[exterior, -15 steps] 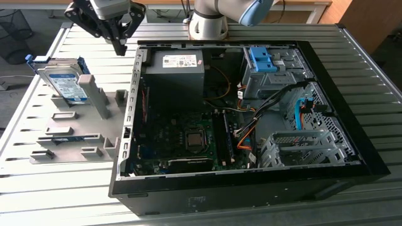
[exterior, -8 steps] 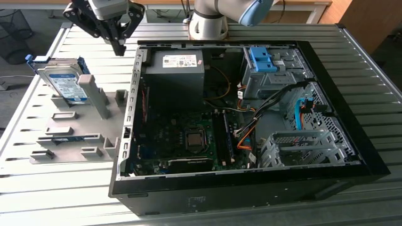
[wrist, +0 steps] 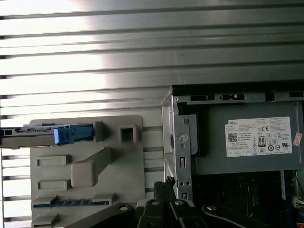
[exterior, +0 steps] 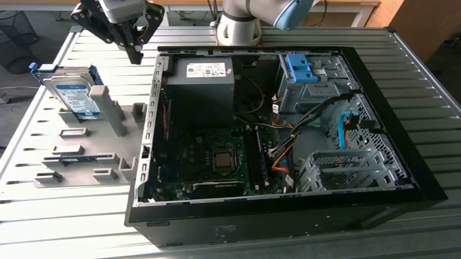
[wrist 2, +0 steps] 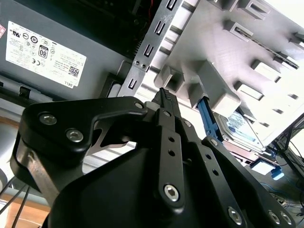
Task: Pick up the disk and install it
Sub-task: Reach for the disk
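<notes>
Sunlit metal table, wooden furniture behind.

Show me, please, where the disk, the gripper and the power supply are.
the disk (exterior: 72,96): exterior view, on its white-and-blue label.
the gripper (exterior: 135,55): exterior view, at its closed fingertips.
the power supply (exterior: 200,94): exterior view, on its grey face below the sticker.

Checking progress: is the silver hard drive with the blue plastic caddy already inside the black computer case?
No, the silver hard drive leans in the grey plastic fixture outside the black computer case.
</notes>
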Robot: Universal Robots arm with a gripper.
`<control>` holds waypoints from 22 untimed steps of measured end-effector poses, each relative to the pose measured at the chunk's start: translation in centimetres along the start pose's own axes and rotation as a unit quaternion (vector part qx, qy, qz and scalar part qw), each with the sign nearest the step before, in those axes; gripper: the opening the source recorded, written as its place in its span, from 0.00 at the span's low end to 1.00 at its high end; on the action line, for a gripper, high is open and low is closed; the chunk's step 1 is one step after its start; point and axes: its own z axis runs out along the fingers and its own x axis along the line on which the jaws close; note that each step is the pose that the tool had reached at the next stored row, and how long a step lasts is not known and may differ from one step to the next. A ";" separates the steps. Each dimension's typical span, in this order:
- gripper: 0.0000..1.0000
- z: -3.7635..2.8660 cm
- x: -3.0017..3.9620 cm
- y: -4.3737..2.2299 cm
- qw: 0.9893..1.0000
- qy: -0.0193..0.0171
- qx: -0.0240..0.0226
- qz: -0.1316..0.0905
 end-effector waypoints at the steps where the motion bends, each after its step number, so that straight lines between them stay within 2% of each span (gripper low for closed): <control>1: 0.11 0.00 0.03 0.00 1.000 0.000 0.000 0.000; 22: 0.11 0.08 0.71 -0.06 1.000 0.000 0.000 0.000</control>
